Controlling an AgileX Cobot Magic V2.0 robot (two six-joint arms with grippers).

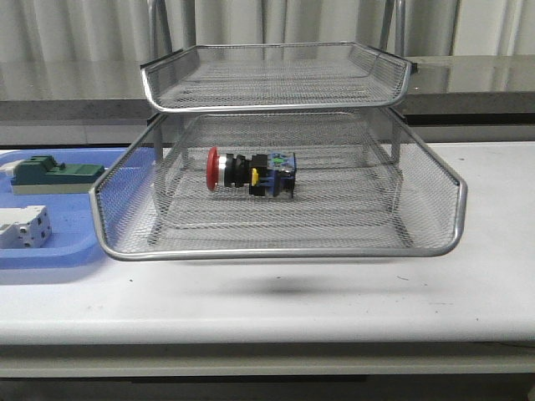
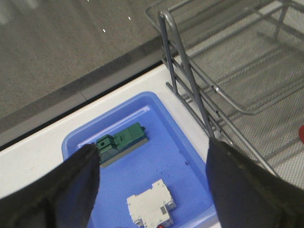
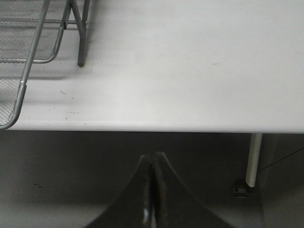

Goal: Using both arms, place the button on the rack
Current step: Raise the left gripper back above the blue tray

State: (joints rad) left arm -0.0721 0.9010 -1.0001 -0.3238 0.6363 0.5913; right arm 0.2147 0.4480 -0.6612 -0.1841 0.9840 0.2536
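Button already lying in the rack, both arms pulled clear

Button (image 1: 251, 173) lies on its side on the mesh floor of the pulled-out lower tray of the rack (image 1: 276, 251), red head to the left and blue rear block to the right, roughly in the middle of the tray and apart from its walls. From where I stand the placing looks done.

It looks like a small, rigid, light thing of hard plastic and metal, not fragile. Being round, it may roll on the mesh; the squarer blue block probably steadies it. If it had to be picked up again, I would take it across the black and yellow middle, between the silver ring and the blue block, where the sides are straighter than the domed head.

The left gripper (image 2: 152, 185) hangs with its fingers (image 2: 71, 190) spread wide and nothing between them. It touches nothing and is held high and back from the blue tray (image 2: 161, 118), which holds a green block (image 2: 121, 142) and a white block (image 2: 151, 207), and from the rack's frame.

The right gripper (image 3: 153, 190) has its fingers pressed together, empty, off the front edge of the counter (image 3: 190, 71) and well apart from the rack. Neither arm shows in the front view.
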